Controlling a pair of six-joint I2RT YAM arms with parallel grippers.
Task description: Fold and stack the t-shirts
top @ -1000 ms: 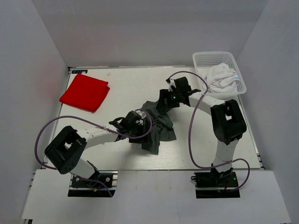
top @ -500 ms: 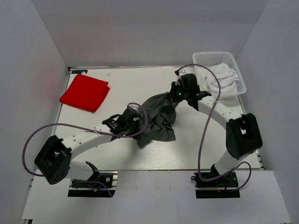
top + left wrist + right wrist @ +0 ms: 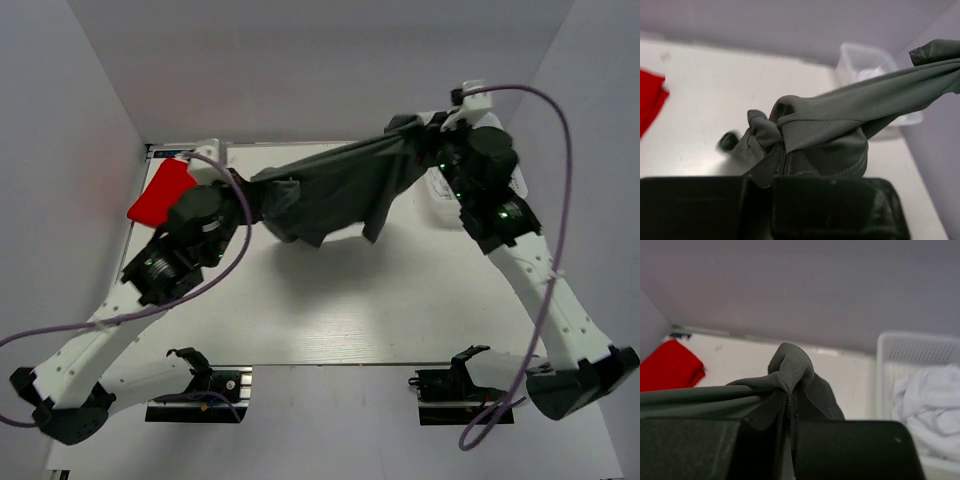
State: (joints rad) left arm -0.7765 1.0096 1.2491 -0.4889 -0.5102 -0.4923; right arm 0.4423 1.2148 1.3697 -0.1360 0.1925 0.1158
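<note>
The dark grey t-shirt [image 3: 340, 185] hangs stretched in the air between both grippers, high over the back of the table, its lower folds drooping. My left gripper [image 3: 250, 195] is shut on its left end, where bunched cloth [image 3: 790, 135] is pinched between the jaws of that gripper [image 3: 780, 172]. The right end [image 3: 792, 370] is clamped in my right gripper [image 3: 428, 150], seen up close [image 3: 790, 415]. The folded red t-shirt [image 3: 155, 195] lies at the back left, partly behind the left arm. The white t-shirt [image 3: 927, 400] lies crumpled in the basket.
The white mesh basket [image 3: 920, 347] stands at the back right corner, mostly hidden behind the right arm in the top view. The white table [image 3: 400, 300] is walled by grey panels at the back and both sides. Purple cables loop off both arms.
Both grippers closed on the grey shirt as it lay on the table, then rose and drew apart, left going back-left and right going back-right, pulling the shirt taut in the air.
</note>
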